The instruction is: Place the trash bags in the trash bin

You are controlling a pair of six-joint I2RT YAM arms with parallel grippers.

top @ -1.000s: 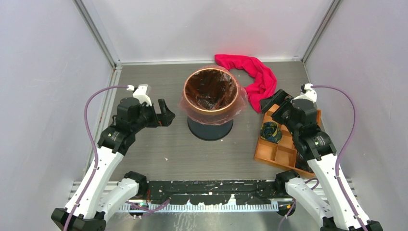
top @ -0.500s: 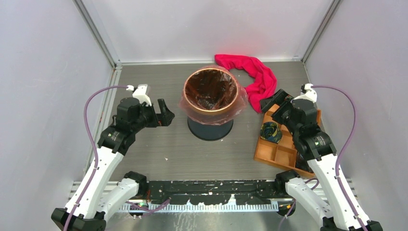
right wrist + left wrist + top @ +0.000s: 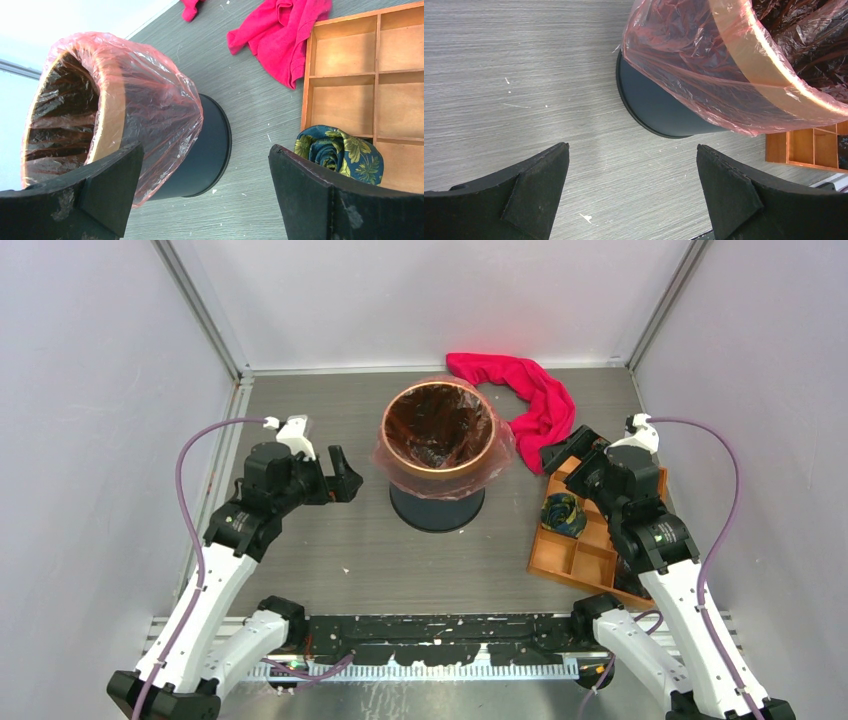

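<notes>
The pink bag (image 3: 504,453) lines the bin (image 3: 437,510) toward the tabletop's (image 3: 330,540) far edge, mouth folded over the rim (image 3: 437,473), likely to hold it; left tool (image 3: 631,146) and right tool (image 3: 206,148) flank it, wide open, empty

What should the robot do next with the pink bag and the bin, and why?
Probably just pull both claws back a little. The bag already lines the bin, with its edge folded down over the rim. The left claw and the right claw hang open and empty on either side, touching nothing. Nothing looks left to tuck in.
</notes>
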